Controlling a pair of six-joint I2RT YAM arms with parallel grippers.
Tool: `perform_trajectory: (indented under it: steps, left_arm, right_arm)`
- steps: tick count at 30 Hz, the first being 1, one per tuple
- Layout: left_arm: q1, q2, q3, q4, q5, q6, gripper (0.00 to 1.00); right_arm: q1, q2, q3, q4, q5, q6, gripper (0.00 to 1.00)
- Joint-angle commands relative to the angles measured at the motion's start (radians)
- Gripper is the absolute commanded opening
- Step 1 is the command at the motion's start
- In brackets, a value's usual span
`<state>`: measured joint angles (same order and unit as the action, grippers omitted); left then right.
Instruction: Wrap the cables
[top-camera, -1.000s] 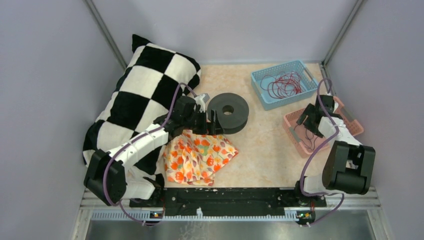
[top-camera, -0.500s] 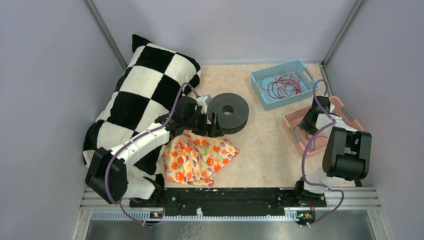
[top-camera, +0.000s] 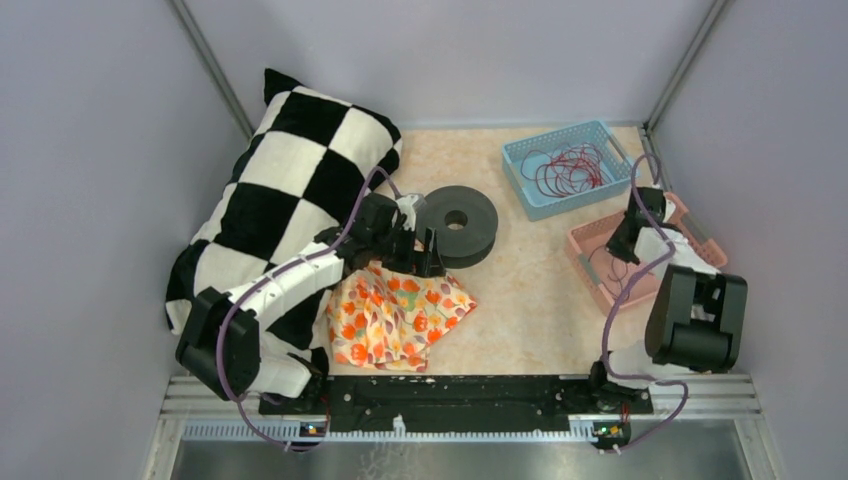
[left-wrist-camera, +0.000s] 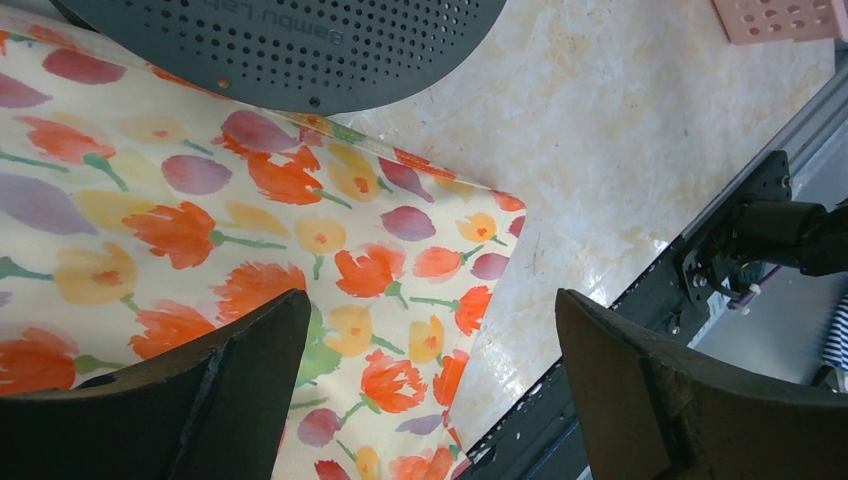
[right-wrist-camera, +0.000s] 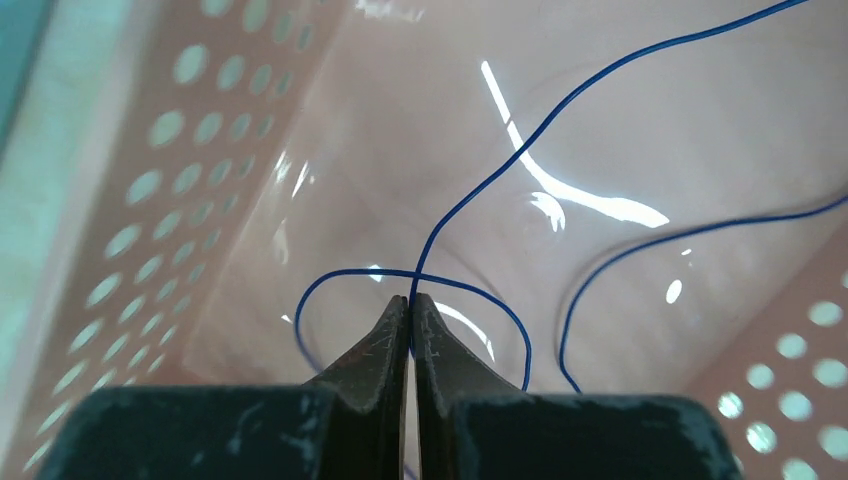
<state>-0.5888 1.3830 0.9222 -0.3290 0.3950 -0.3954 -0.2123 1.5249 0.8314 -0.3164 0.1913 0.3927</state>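
Observation:
A very thin dark-blue cable (right-wrist-camera: 520, 145) lies in loops on the floor of the pink basket (right-wrist-camera: 150, 200). My right gripper (right-wrist-camera: 410, 300) is down inside that basket, its jaws shut on the cable where a loop crosses itself. From above, the right gripper (top-camera: 622, 245) sits over the pink basket (top-camera: 600, 292) at the right edge. My left gripper (left-wrist-camera: 430, 330) stands wide open with nothing between its fingers, hovering over a floral cloth (left-wrist-camera: 200, 200) just in front of a black spool (left-wrist-camera: 300, 40).
A blue basket (top-camera: 520, 160) holding red wires (top-camera: 568, 170) stands at the back right. The black spool (top-camera: 457, 222) rests mid-table, the floral cloth (top-camera: 395, 315) in front of it. A checkered pillow (top-camera: 290, 190) fills the left side.
The right gripper has closed from open onto the cable, while barely moving over the pink basket. The left arm has barely moved and stays open.

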Motion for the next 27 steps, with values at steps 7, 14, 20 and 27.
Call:
perform_trajectory:
  steps: [7,14,20,27]
  left_arm:
    - [0.002,-0.047,0.124,-0.084,-0.08,0.003,0.98]
    - [0.002,-0.129,0.151,-0.037,-0.177,-0.026,0.99]
    - [0.002,-0.217,0.13,0.103,-0.185,-0.027,0.99]
    - [0.003,-0.143,0.27,-0.043,-0.06,0.068,0.98]
  right_arm:
    - [0.002,-0.472,0.232,-0.183,-0.163,-0.018,0.0]
    - [0.002,-0.573,0.345,-0.231,-0.372,-0.007,0.0]
    - [0.002,-0.579,0.332,-0.255,-0.302,-0.033,0.0]
    - [0.031,-0.557,0.406,-0.375,-0.462,-0.076,0.0]
